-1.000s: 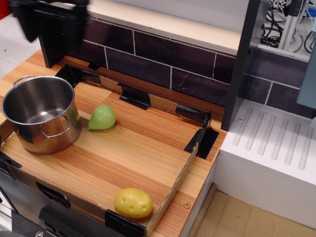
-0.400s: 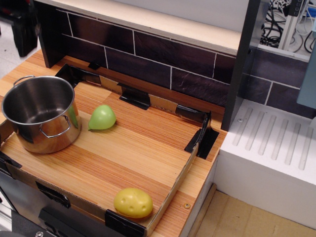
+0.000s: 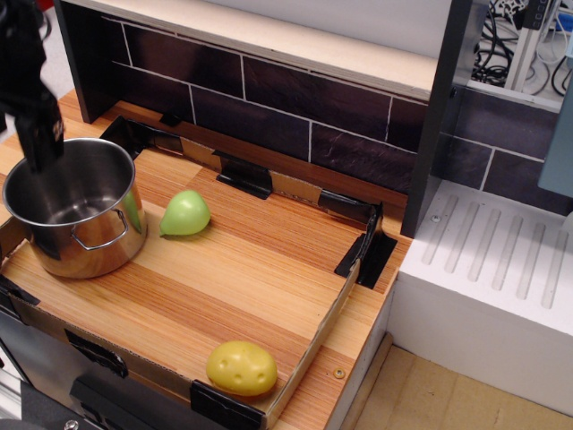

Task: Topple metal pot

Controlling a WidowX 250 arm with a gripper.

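Note:
The metal pot (image 3: 76,208) stands upright at the left of the wooden board, shiny steel with a wire loop handle facing front and its inside bare. My gripper (image 3: 39,150) is a dark shape coming down from the top left corner. Its tip is at the pot's far left rim, over or just inside the opening. I cannot tell whether it touches the rim. The fingers merge into one dark shape, so I cannot tell whether they are open or shut.
A green toy pear (image 3: 185,213) lies just right of the pot. A yellow toy potato (image 3: 242,367) sits at the front corner. Low cardboard walls (image 3: 322,336) edge the board. A dark tiled back wall (image 3: 295,103) and a white drainer (image 3: 501,269) are on the right.
The gripper has moved left and down from the top of the view to the pot's far left rim. The pot and the toys have not moved.

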